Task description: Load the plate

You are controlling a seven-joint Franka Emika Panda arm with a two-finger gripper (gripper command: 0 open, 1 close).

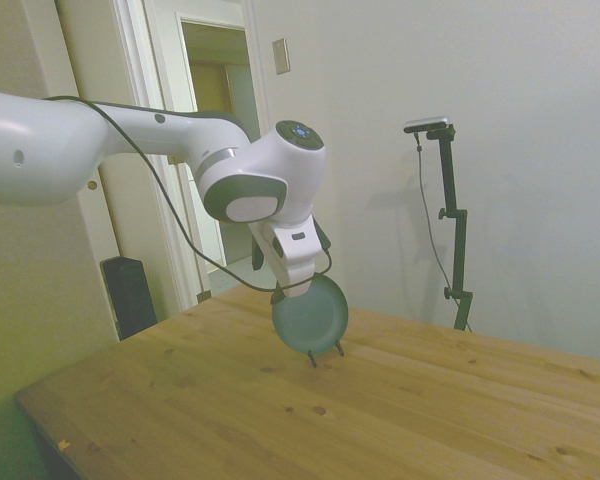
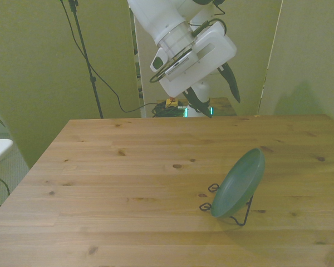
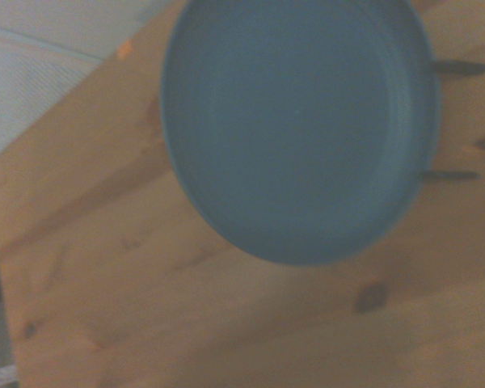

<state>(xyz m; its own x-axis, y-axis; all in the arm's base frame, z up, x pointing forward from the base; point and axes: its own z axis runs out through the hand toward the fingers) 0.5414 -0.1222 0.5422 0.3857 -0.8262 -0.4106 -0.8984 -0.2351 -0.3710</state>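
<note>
Since the plate (image 2: 239, 183) already leans tilted in the thin black wire stand (image 2: 234, 214) on the worktop (image 2: 128, 167), toward the front view's right, the loading itself looks done, and the step in hand appears to be clearing the arm away. The jaws (image 2: 217, 89) hang well above and apart from the plate, spread wide and holding nothing. A good retreat would go straight up and back, so that no finger clips the raised rim and tips the plate off its wires. The wrist view shows the plate's hollow face (image 3: 299, 129) squarely, suggesting it sits evenly. The stand looks light; any nudge could slide it.
</note>
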